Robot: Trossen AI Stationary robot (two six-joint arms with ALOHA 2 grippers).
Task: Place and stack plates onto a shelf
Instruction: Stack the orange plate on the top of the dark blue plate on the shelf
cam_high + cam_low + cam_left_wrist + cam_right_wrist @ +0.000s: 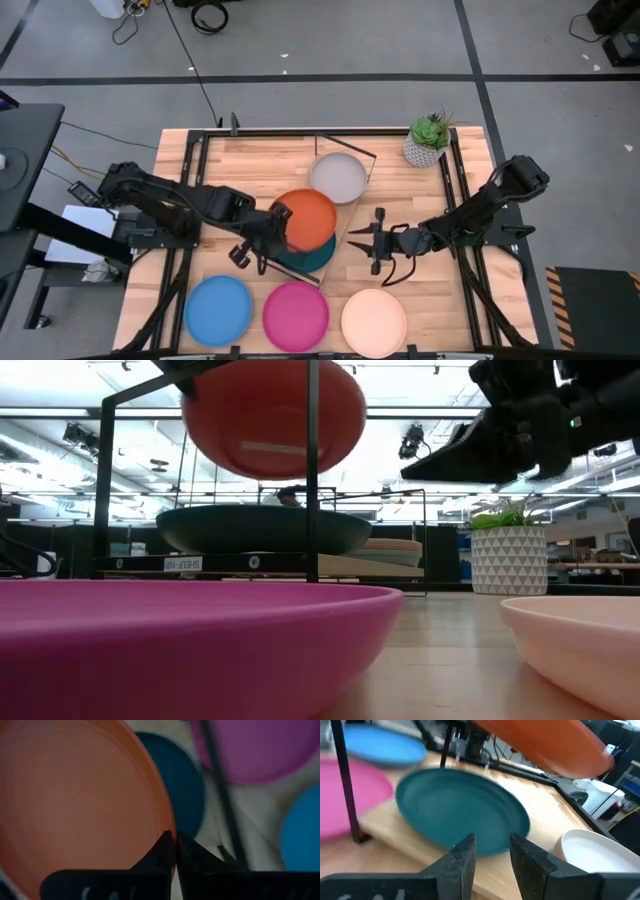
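The orange plate [305, 221] is being pinched at its rim by the clenched left gripper [262, 238], above the dark teal plate [318, 255]; stiff, light, probably slippery. The right gripper [364, 240] is being held released.

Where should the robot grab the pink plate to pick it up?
Probably by its thin rim: the magenta plate lies flat on the table, so only the raised edge fits a pincer. Come from above at the rim's shelf-side, nearest the arms, where no neighbouring plate crowds it.

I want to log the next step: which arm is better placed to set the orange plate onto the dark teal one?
Probably the left. The left gripper is shut on the orange plate, above the dark teal plate on the shelf. The right gripper is empty.
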